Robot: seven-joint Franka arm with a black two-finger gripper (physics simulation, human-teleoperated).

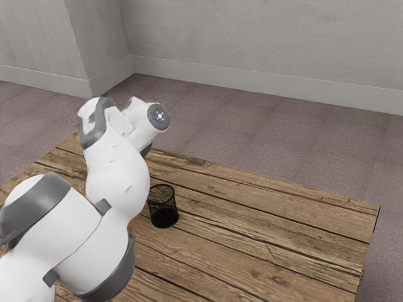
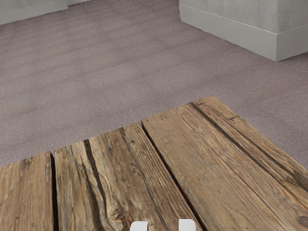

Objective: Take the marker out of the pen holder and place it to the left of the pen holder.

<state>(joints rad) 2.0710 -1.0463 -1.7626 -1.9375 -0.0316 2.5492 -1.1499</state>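
Marker bearing and long axis uncertain; upright pen holder [image 1: 163, 206] sits lower than the jaws, likely behind their aim, fingertips [image 2: 187, 225] parted, nothing between.

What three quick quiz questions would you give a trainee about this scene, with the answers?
1. True or false: the pen holder is lying on its side.
2. Multiple choice: what is the tabletop made of?
a) glass
b) wooden planks
c) marble
3. Fill in the blank: the arm is mostly ____, with grey bands.

Key: 1. False, it stands upright; 2. b; 3. white
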